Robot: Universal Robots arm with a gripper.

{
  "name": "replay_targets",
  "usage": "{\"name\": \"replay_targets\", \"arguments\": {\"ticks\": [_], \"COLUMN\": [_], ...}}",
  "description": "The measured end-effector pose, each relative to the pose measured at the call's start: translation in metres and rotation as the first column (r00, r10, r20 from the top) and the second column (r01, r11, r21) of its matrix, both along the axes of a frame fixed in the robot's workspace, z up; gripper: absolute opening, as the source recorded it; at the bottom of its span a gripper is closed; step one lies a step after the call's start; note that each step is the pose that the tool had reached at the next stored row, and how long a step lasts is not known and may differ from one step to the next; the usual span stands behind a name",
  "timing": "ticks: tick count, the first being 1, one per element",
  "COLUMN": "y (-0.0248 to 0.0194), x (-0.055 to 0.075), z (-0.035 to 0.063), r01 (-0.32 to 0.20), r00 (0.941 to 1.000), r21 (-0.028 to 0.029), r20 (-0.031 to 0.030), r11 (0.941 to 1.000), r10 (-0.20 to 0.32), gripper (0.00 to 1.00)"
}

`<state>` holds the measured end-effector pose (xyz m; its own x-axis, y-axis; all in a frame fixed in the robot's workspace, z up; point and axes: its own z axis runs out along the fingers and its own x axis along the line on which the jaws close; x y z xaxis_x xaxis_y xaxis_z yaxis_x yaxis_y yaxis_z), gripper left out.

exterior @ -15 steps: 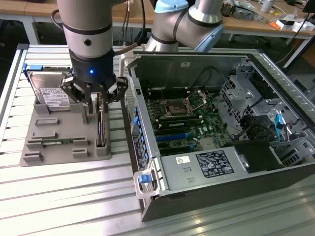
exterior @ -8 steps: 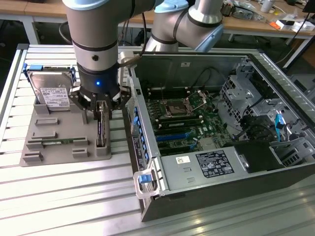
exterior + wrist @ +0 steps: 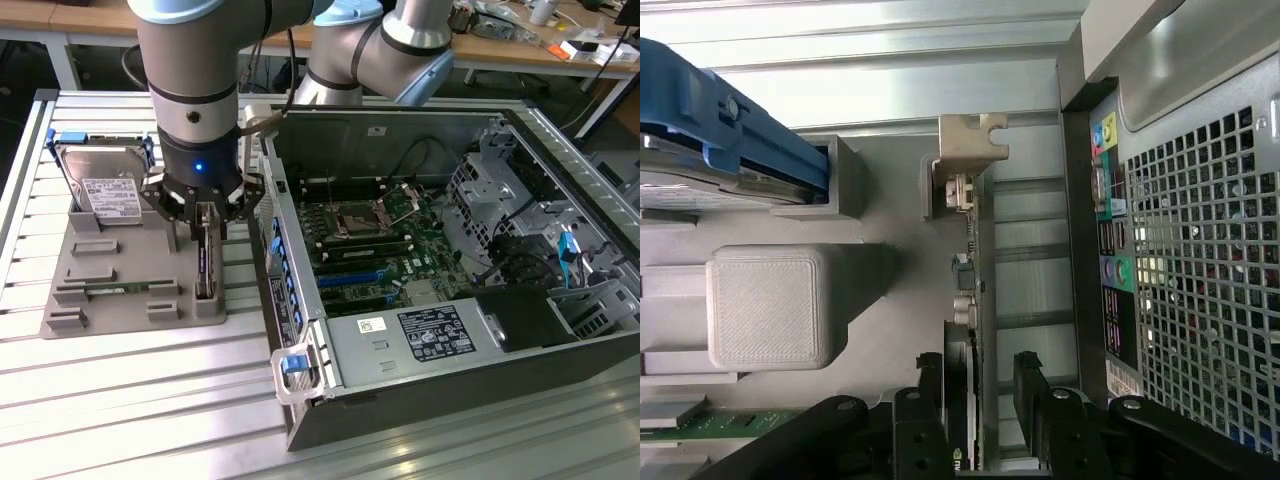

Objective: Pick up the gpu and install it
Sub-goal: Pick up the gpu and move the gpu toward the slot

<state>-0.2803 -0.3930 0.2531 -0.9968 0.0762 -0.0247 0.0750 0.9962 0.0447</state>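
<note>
A silver ribbed metal tabletop (image 3: 150,400) carries two things. A flat grey plastic holder (image 3: 105,255) lies just beside a big open grey computer case (image 3: 430,385).

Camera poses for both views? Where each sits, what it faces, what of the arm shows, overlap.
Exterior view: off the arm, raised, looking down on the slatted table, tray and computer case; the arm shows, down over the gpu.
Wrist view: on the wrist, looking along the open fingers, which flank the gpu standing on edge.
Shared: gpu, tray, hard drive, computer case.
</note>
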Motion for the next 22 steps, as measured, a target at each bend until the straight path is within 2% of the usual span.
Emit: {"name": "replay_targets", "arguments": {"ticks": [2, 3, 7, 8, 13, 14, 17, 18, 19, 21, 22], "y": [0.0000, 0.0000, 0.0000, 0.0000, 0.0012, 0.0017, 0.0020, 0.0020, 0.0020, 0.0020, 0.0020], "x": [0.000, 0.000, 0.000, 0.000, 0.000, 0.000, 0.000, 0.000, 0.000, 0.000, 0.000], "z": [0.0000, 0.0000, 0.0003, 0.0074, 0.0502, 0.0674, 0.1032, 0.1183, 0.1276, 0.1554, 0.1638], "r01": [0.000, 0.000, 0.000, 0.001, 0.000, 0.000, 0.000, 0.001, 0.000, 0.000, 0.000], "r00": [1.0000, 1.0000, 1.0000, 1.0000, 1.0000, 1.0000, 1.0000, 1.0000, 1.0000, 1.0000, 1.0000], "r21": [0.0000, -0.0001, 0.0000, 0.0000, 0.0000, -0.0001, 0.0000, 0.0000, 0.0000, 0.0001, 0.0000], "r20": [-0.0001, 0.0000, 0.0004, 0.0018, 0.0035, 0.0035, 0.0036, 0.0037, 0.0037, 0.0038, 0.0037], "r11": [1.0000, 1.0000, 1.0000, 1.0000, 1.0000, 1.0000, 1.0000, 1.0000, 1.0000, 1.0000, 1.0000], "r10": [0.000, 0.000, 0.000, -0.001, 0.000, 0.000, 0.000, -0.001, 0.000, 0.000, 0.000], "gripper": [0.40, 0.28, 0.26, 0.26, 0.26, 0.26, 0.26, 0.26, 0.26, 0.26, 0.26]}}
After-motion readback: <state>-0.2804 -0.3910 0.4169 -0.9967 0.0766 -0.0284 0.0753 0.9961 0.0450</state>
